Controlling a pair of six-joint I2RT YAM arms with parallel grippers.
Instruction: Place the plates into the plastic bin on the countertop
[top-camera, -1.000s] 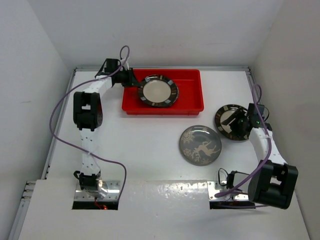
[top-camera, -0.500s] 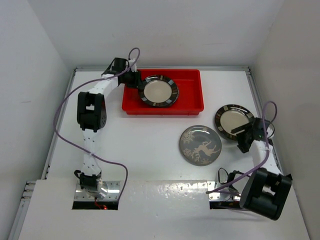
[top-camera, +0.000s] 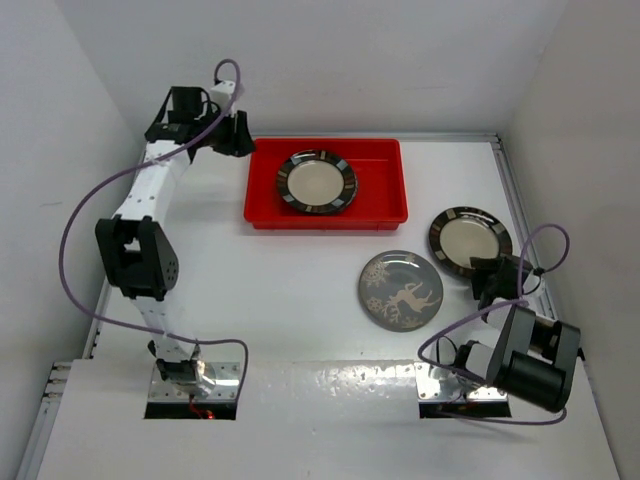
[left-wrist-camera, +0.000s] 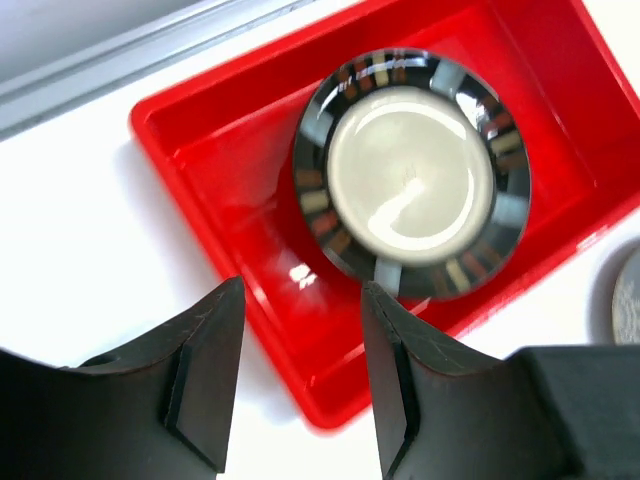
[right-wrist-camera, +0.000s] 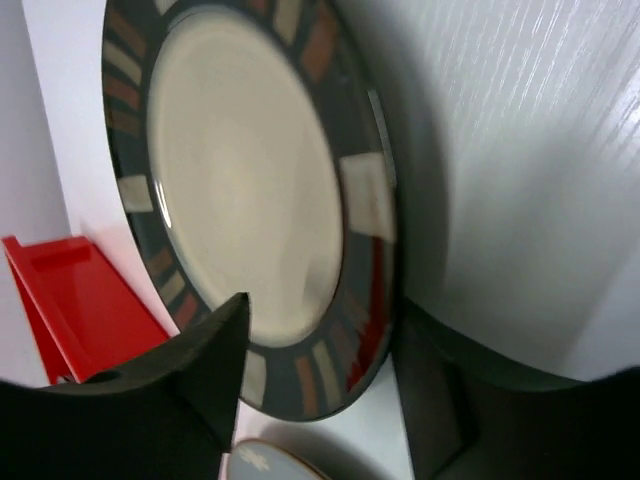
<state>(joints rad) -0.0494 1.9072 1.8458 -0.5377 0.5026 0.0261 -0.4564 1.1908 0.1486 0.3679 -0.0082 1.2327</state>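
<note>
The red plastic bin (top-camera: 380, 205) sits at the back of the white countertop (top-camera: 270, 290). One cream plate with a dark striped rim (top-camera: 316, 182) lies flat inside it, seen in the left wrist view as the plate (left-wrist-camera: 410, 170) in the bin (left-wrist-camera: 560, 90). My left gripper (top-camera: 238, 135) hangs open and empty (left-wrist-camera: 300, 390) above the bin's left end. A second striped plate (top-camera: 470, 241) lies on the right. My right gripper (top-camera: 490, 272) is at its near edge, open (right-wrist-camera: 320, 390), jaws either side of the plate's (right-wrist-camera: 250, 190) rim.
A grey plate with a white deer (top-camera: 401, 290) lies in front of the bin, just left of the right gripper; its edge (right-wrist-camera: 270, 462) shows in the right wrist view. White wall panels stand close on the left, back and right. Metal rails run along the counter's edges.
My left gripper has opened, left the striped plate in the bin and drawn back up to the left. My right gripper has pulled back from over the second plate to its near rim.
</note>
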